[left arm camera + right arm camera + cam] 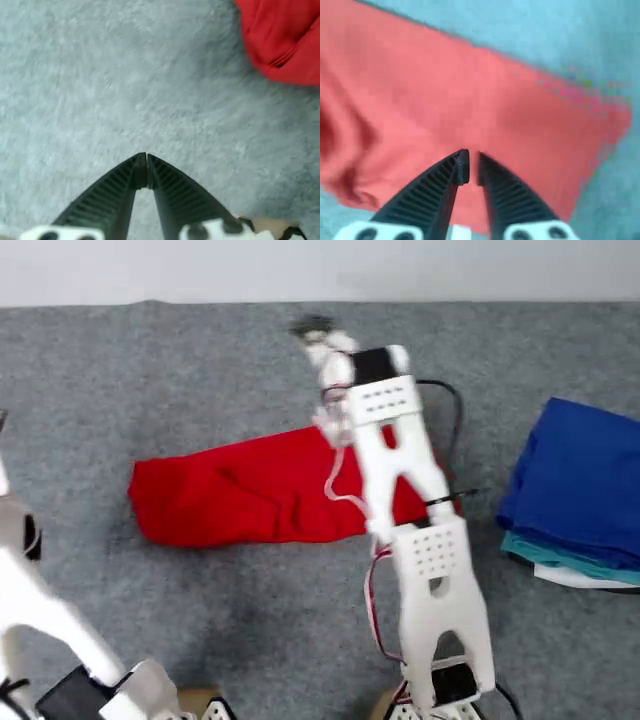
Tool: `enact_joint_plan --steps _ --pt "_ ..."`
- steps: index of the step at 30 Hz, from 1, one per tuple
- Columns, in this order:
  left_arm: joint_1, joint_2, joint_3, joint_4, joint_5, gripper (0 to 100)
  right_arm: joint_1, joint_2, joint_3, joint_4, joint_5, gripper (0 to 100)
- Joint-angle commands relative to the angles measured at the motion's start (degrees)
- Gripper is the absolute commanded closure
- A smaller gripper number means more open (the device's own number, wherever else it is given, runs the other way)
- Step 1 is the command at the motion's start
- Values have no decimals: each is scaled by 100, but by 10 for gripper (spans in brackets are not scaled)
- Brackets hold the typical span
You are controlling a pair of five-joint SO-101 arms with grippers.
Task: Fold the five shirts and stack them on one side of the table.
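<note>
5 shirts [240,490] [585,475] [555,552] [572,578], 2 arms [405,485] [45,615]

red shirt [230,490] partly under arm [405,470], stack [580,480] cropped

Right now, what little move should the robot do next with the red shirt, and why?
Probably the right tool should open wider and dip down to pinch the red shirt. It hangs over the cloth with its tips barely apart and nothing between them, and the shirt lies stretched out, away from the pile of folded shirts.

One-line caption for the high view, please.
Right gripper above the red shirt mid-table; stack of folded shirts at the grey table edge.
</note>
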Motion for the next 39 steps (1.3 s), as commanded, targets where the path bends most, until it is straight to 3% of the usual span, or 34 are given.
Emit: enact_joint_plan --steps 1,4,19,39 --pt "-422 -220 -145 158 -220 993 321 -620 325 233 -563 768" --pt "-642 -220 -145 158 -237 993 338 -523 325 163 -747 713" --pt "-677 -264 -180 246 -220 993 1077 31 352 -470 -1152 712" --pt "-703 -264 -163 290 -211 993 778 998 308 -699 -1204 724"
